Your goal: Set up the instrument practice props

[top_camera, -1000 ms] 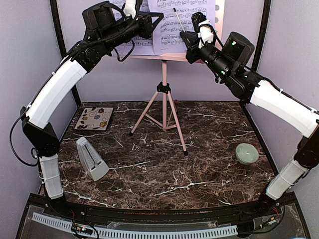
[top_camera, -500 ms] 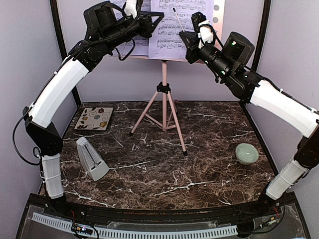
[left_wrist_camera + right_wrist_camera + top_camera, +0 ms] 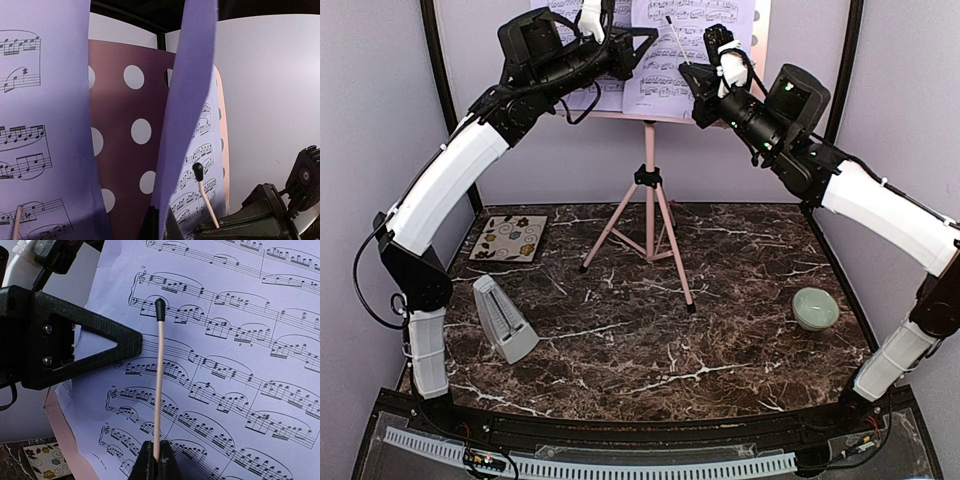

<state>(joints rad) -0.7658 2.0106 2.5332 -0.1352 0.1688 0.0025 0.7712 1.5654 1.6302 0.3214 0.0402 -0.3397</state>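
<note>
Pink perforated-metal music stand with tripod legs (image 3: 649, 150) is stood upright at the back centre of the dark marble-patterned table (image 3: 720, 330), desk raised high against the rear wall. Two pages are propped on its desk. The right-hand pale lavender printed sheet-music page (image 3: 655, 85) is leaned on the desk with its left edge bowed forward, away from the dotted pink panel. The left-hand pale lavender printed sheet-music page (image 3: 608, 92) is set beside it, partly hidden by the left arm.

Left gripper (image 3: 638, 42) is held at the right-hand page's left edge, and in the left wrist view that edge is seen pinched between the closed fingers. Right gripper (image 3: 155, 460) is clamped on a thin wooden stick with a black tip (image 3: 159, 380), which is pointed up across the right-hand page.

White-grey pyramid metronome (image 3: 505, 320) is stood on the table at front left, well apart from the stand. Square floral-patterned tile (image 3: 509, 238) is laid behind it. Small pale green bowl (image 3: 816, 308) is placed at the right.
</note>
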